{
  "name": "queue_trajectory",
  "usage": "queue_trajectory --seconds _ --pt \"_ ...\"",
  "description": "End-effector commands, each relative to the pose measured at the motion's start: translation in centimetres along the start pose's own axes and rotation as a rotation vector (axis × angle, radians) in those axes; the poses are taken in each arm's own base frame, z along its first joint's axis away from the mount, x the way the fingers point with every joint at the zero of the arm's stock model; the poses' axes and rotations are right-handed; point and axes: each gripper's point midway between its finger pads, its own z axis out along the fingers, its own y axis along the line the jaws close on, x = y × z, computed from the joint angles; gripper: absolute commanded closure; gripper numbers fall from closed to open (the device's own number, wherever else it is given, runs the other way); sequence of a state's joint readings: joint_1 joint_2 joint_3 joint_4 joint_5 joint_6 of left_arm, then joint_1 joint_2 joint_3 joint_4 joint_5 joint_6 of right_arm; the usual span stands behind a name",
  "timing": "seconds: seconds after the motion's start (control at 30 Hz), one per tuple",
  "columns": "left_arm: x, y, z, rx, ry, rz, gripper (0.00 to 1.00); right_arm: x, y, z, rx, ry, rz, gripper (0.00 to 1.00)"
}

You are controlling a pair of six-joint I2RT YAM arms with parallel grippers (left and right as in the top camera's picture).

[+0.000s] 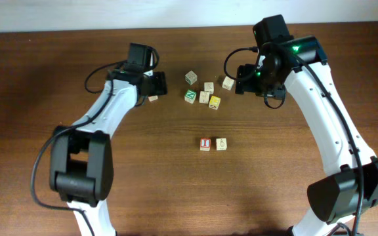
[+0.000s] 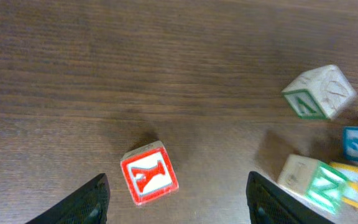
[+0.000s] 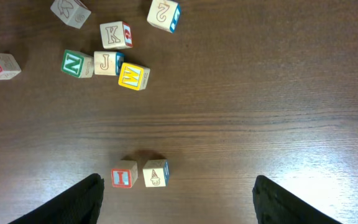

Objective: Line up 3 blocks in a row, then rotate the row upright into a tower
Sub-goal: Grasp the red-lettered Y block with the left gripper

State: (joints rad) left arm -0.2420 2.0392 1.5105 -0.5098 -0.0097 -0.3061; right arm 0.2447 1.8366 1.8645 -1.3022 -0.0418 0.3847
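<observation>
Brackets the red Y block (image 2: 149, 173) with the left hand (image 2: 178, 186), spread and empty — block toward 9 o'clock, skewed. Holds the right hand (image 3: 178, 186) spread, empty, well apart.

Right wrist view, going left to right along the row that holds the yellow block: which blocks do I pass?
red-faced block → green N block → J block → yellow W block

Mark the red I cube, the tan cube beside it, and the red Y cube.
Red-and-white wooden I cube (image 3: 123, 177), right wrist view, top face.
Pale tan wooden figure cube (image 3: 156, 173), right wrist view, top face.
Red-and-white wooden Y cube (image 2: 149, 173), left wrist view, lettered face.
</observation>
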Motion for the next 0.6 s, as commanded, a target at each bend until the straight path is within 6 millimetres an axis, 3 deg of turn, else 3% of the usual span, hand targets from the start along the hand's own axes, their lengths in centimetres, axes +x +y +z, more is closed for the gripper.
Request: queue_trajectory --seconds 0.0,0.07,0.13,0.27,0.43,0.57 --pt "0.1 1.6 2.1 -0.127 -0.030 -0.061 0.33 0.2 -0.6 0.3 0.027 0.007 -0.011 0.23" --pt "0.4 2.4 3.0 -0.168 -0.030 -0.107 0.35 0.2 -0.8 0.3 0.034 0.006 -0.016 0.24" --pt "0.8 2.5 3.4 -0.171 -0.020 -0.110 0.44 0.2 -0.8 0.3 0.034 0.006 -0.034 0.24" --pt "1.6 2.2 3.9 -0.172 0.004 -0.099 0.46 0.2 -0.8 0.3 0.034 0.006 -0.034 0.24" --pt "2.0 1.2 3.9 -0.163 0.010 -0.080 0.66 0.2 -0.8 0.3 0.034 0.006 -0.034 0.24" --pt "3.4 1.5 3.4 -0.185 0.069 -0.068 0.67 0.1 -0.9 0.3 0.044 0.002 -0.037 0.24"
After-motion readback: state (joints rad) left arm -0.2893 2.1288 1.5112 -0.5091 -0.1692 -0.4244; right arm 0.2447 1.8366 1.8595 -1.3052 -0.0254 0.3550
